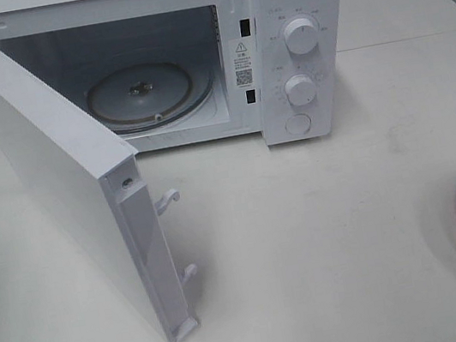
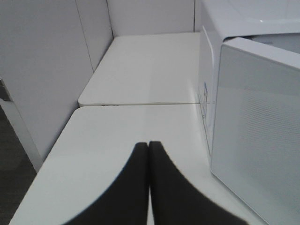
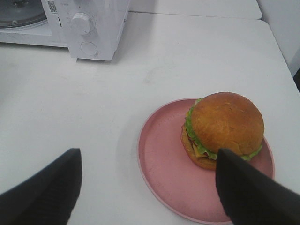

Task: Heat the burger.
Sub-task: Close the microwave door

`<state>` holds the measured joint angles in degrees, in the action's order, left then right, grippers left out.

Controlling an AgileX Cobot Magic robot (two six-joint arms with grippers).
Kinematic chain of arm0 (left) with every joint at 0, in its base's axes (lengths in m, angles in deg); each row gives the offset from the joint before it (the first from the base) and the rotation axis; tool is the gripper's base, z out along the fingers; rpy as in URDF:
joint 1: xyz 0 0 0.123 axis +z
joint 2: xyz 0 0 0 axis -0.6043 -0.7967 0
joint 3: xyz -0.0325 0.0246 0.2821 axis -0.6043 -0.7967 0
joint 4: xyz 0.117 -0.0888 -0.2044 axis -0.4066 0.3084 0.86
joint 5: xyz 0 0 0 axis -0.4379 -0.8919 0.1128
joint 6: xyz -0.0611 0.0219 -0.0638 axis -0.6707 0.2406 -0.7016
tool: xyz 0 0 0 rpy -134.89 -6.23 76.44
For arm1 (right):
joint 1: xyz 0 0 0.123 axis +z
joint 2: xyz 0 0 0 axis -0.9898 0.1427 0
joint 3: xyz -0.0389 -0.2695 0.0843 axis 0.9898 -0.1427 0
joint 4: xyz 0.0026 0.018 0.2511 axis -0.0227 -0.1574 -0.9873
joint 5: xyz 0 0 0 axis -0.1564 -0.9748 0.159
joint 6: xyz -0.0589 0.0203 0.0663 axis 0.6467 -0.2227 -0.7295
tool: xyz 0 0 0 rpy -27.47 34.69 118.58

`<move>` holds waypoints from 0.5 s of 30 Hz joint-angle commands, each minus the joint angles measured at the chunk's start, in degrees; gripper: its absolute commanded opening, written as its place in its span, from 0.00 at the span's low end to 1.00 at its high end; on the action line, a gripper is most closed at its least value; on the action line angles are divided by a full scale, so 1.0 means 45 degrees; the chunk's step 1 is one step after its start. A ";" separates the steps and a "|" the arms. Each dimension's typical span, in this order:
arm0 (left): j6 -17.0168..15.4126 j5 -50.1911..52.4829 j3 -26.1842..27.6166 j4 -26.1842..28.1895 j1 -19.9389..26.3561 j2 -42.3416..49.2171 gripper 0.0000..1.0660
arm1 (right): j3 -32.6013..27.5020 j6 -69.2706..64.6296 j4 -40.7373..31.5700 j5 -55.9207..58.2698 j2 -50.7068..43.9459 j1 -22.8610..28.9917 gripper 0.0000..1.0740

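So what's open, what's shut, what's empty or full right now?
Microwave door: swung wide open.
Microwave: empty, only the glass turntable inside.
Burger: whole, sitting on the pink plate, not held.
Left claw: shut, holding nothing.
Right claw: open, above the plate.

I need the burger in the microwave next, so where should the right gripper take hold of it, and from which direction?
Grip the burger across its bun, coming down from above with the open right gripper, one finger on each side. It sits upright on the pink plate, and the domed top is clear, while the plate's rim would likely block a low sideways approach.
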<state>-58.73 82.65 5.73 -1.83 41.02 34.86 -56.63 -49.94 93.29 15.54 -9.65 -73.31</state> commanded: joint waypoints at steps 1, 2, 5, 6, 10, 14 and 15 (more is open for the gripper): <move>-0.0153 0.1693 -0.0255 -0.0166 0.0025 -0.0586 0.00 | -0.0025 0.0127 -0.0038 -0.0127 -0.0369 -0.0115 0.71; -0.0433 0.2559 -0.0357 -0.0777 0.0025 -0.1248 0.00 | -0.0025 0.0127 -0.0038 -0.0127 -0.0369 -0.0115 0.71; -0.1261 0.3667 -0.0420 -0.2075 0.0025 -0.2203 0.00 | -0.0025 0.0127 -0.0038 -0.0127 -0.0369 -0.0115 0.71; -0.1974 0.4227 -0.0420 -0.2903 0.0025 -0.2801 0.00 | -0.0025 0.0127 -0.0038 -0.0127 -0.0369 -0.0115 0.71; -0.3310 0.5067 -0.0420 -0.4036 0.0025 -0.3820 0.00 | -0.0025 0.0127 -0.0038 -0.0127 -0.0369 -0.0115 0.71; -0.4329 0.6239 -0.0420 -0.5322 0.0025 -0.5195 0.00 | -0.0025 0.0127 -0.0038 -0.0127 -0.0369 -0.0115 0.71; -0.4329 0.6239 -0.0420 -0.5322 0.0025 -0.5195 0.00 | -0.0025 0.0127 -0.0038 -0.0127 -0.0369 -0.0115 0.71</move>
<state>-76.43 107.57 3.84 -23.43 41.02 12.68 -56.63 -49.94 93.29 15.54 -9.65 -73.31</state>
